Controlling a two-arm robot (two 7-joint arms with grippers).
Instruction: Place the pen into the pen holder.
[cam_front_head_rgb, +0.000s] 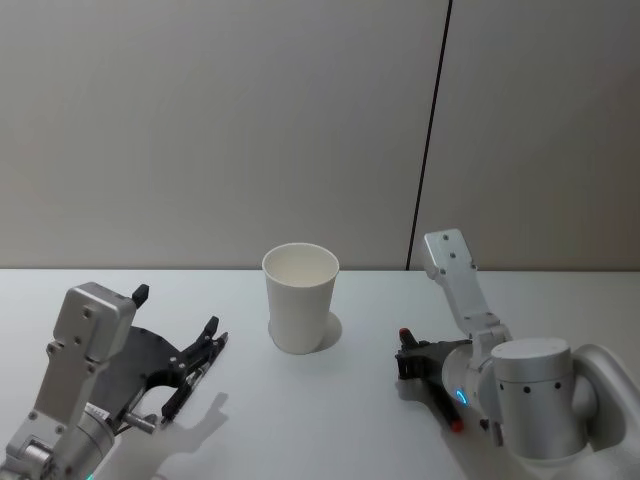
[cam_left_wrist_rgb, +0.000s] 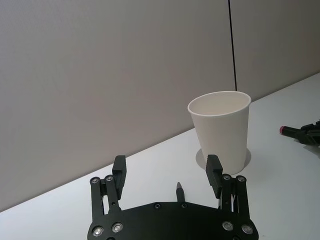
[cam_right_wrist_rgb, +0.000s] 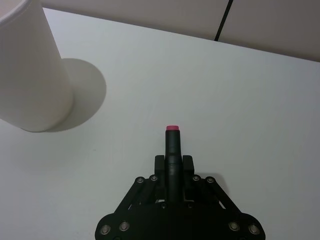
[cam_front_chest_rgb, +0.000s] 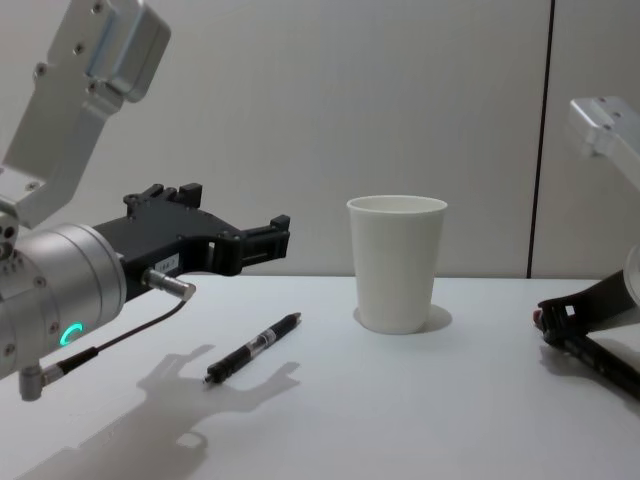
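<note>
plain pale grey wall, thin dark vertical seam right of centre, smooth white table, soft shadows

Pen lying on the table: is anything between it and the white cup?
No, only bare table lies between the pen and the pen holder. The open left pincer hovers above the pen; the right pincer holds a second pen.
</note>
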